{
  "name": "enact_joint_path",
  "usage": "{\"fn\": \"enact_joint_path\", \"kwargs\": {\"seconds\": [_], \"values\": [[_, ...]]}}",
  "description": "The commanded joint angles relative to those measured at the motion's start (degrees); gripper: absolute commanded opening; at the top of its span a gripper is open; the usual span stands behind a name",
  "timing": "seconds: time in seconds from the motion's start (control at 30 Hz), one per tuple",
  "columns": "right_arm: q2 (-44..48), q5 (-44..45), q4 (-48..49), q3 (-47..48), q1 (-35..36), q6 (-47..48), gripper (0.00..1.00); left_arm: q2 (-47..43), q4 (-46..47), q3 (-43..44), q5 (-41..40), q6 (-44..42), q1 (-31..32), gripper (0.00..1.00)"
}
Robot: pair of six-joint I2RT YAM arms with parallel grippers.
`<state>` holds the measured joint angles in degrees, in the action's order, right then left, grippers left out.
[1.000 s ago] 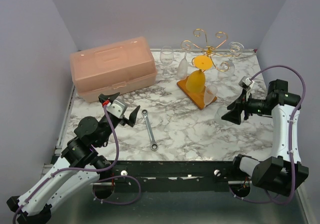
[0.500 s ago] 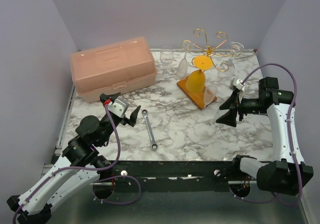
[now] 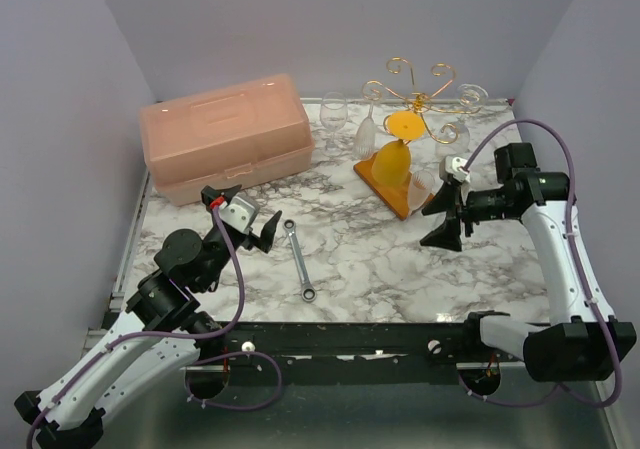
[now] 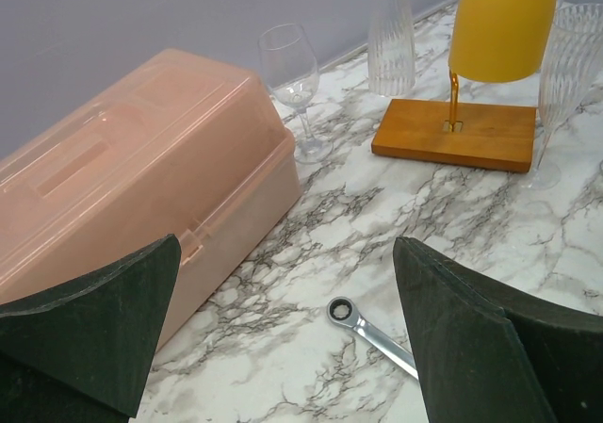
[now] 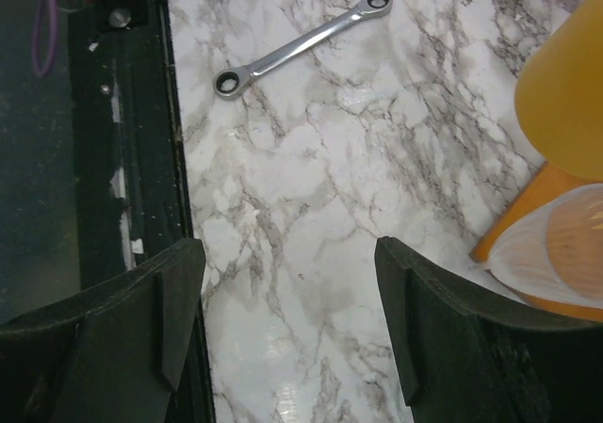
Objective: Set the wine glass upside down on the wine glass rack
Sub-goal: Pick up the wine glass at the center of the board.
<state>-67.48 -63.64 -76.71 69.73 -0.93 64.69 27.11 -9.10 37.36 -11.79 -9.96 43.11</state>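
The wine glass rack (image 3: 416,95) is gold wire with curled arms on an orange-brown base (image 3: 398,197). An orange glass (image 3: 393,161) and ribbed clear glasses (image 3: 366,137) hang from it upside down. A clear wine glass (image 3: 333,112) stands upright on the table left of the rack, also in the left wrist view as the wine glass (image 4: 289,69). My right gripper (image 3: 438,221) is open, high over the marble just right of the rack base (image 5: 510,218), holding nothing. My left gripper (image 3: 248,209) is open and empty at the near left, far from the glass.
A pink plastic box (image 3: 226,135) lies at the back left. A steel wrench (image 3: 299,258) lies on the marble table (image 3: 380,269) between the arms. The table's black front edge (image 5: 122,159) runs down the left side of the right wrist view. Purple walls close in the sides.
My right arm has swung left towards the rack base, its jaws still apart. The left arm and the glasses have not moved.
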Motion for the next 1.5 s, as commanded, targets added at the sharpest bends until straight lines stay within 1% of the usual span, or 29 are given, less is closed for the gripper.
{"fn": "enact_joint_path", "kwargs": {"seconds": [0.0, 0.1, 0.13, 0.23, 0.3, 0.37, 0.63, 0.7, 0.9, 1.13, 1.33, 1.47], "values": [[2.8, 4.3, 8.7, 0.4, 2.2, -0.7, 0.8, 0.1, 1.1, -0.3, 0.9, 0.6, -0.5, 0.99], [4.5, 7.8, 10.6, -0.2, 2.2, 4.7, 0.89, 0.1, 1.1, -0.3, 0.9, 0.6, -0.6, 0.99], [4.8, 8.6, 10.5, -0.2, 2.2, 7.1, 0.91, 0.1, 1.1, -0.3, 1.0, 0.6, -0.6, 0.99], [5.4, 9.3, 10.8, -0.3, 2.2, 13.1, 0.92, 0.0, 1.1, -0.3, 1.1, 0.6, -0.6, 0.99], [4.8, 9.7, 11.8, -0.1, 2.2, 13.9, 0.91, -0.2, 1.0, -0.2, 1.2, 0.6, -0.6, 0.99], [4.1, 10.3, 13.4, -0.1, 2.2, 14.2, 0.88, -0.3, 1.1, -0.3, 1.4, 0.6, -0.6, 0.98], [1.7, 12.3, 21.1, -1.3, 2.3, 11.6, 0.62, -0.7, 1.0, -0.2, 1.5, 0.6, -0.6, 0.99], [1.2, 12.7, 22.2, -1.6, 2.4, 11.4, 0.58, -0.8, 1.1, -0.3, 1.6, 0.7, -0.7, 0.98], [0.0, 15.5, 25.3, -2.4, 4.1, 10.7, 0.51, -0.6, 1.1, -0.2, 1.8, 0.7, -0.7, 0.98], [-1.3, 19.6, 28.5, -3.6, 6.5, 9.5, 0.47, -0.8, 1.1, -0.3, 1.7, 0.7, -0.8, 0.99], [-2.5, 22.9, 28.8, -4.1, 8.7, 9.2, 0.42, -0.9, 1.1, -0.1, 2.1, 0.7, -0.9, 0.99], [-3.4, 25.0, 28.9, -4.0, 9.9, 8.4, 0.34, -0.8, 1.1, -0.2, 2.1, 0.7, -0.9, 0.99]]}}
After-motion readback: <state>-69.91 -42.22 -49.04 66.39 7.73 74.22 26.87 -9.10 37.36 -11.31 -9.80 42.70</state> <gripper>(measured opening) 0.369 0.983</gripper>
